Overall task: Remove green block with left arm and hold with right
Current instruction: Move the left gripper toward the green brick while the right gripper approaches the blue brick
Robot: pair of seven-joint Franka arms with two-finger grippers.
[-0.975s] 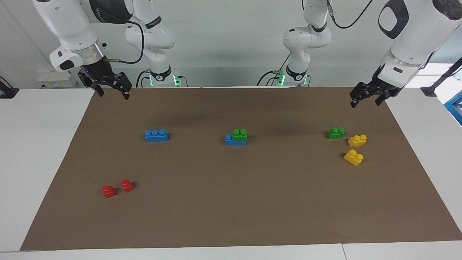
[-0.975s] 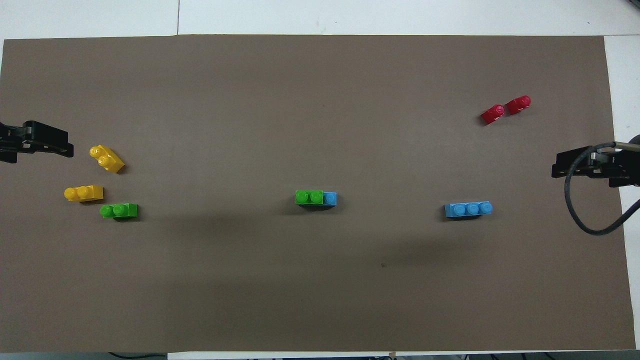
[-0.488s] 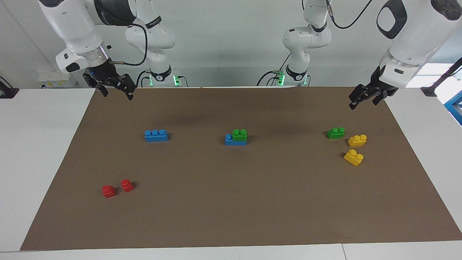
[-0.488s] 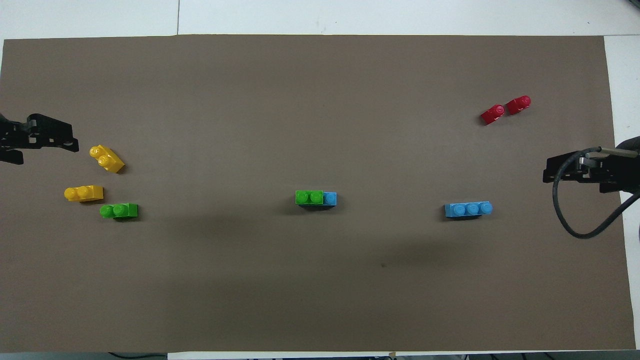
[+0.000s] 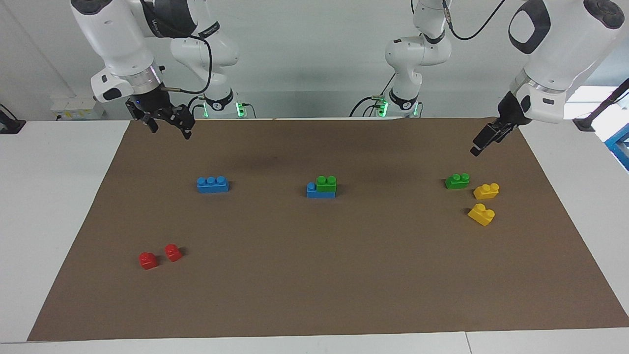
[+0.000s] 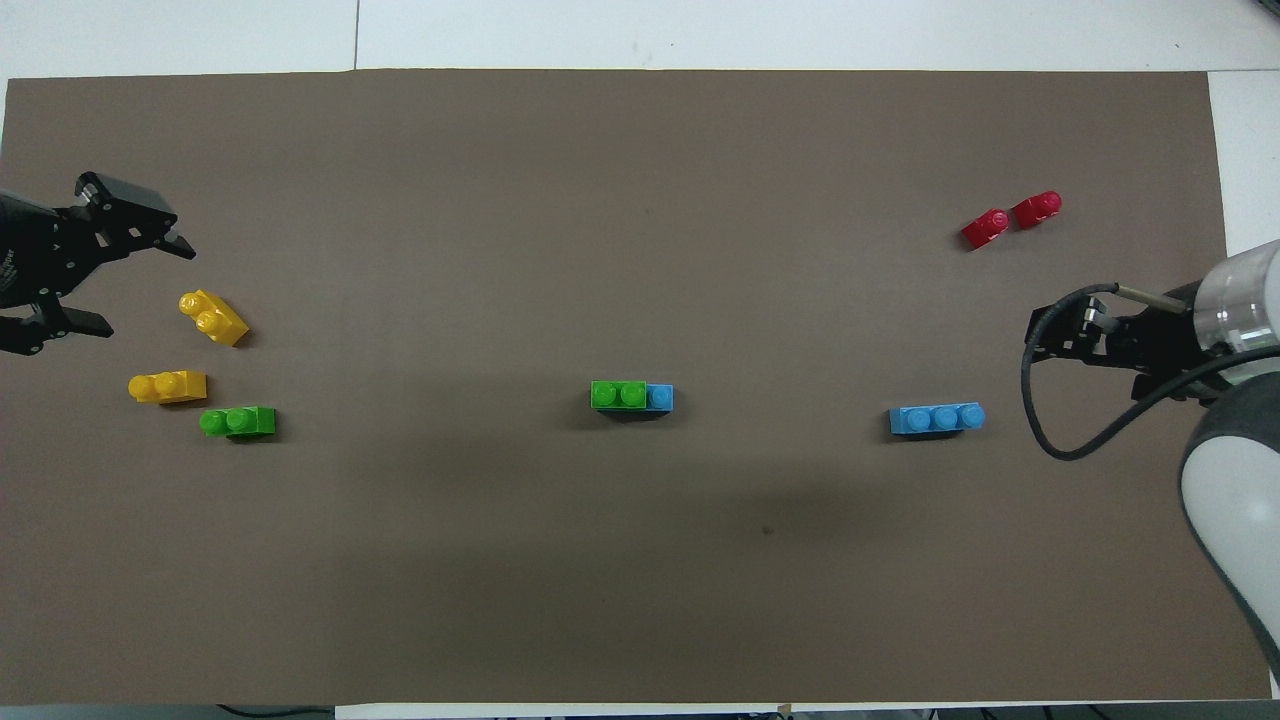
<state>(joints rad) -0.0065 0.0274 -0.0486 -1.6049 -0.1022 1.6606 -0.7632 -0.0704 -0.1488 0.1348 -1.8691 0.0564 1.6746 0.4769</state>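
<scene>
**Green block sits stacked at mid-mat, both grippers raised**

While no readable writing shows on any brick, the green block (image 5: 326,183) sits on a blue brick (image 5: 311,191) at the middle of the brown mat (image 5: 314,275). The left gripper (image 6: 95,270) hangs with fingers spread over the mat's edge at its own end, above the yellow bricks (image 5: 486,191). The right gripper (image 5: 169,123), fingers spread, hangs over the middle of the mat's edge at its own end.

I'm looking at a brown mat (image 5: 314,275) covering a white table (image 5: 49,196), with a plain pale wall (image 5: 314,59) across the frame's top.
</scene>
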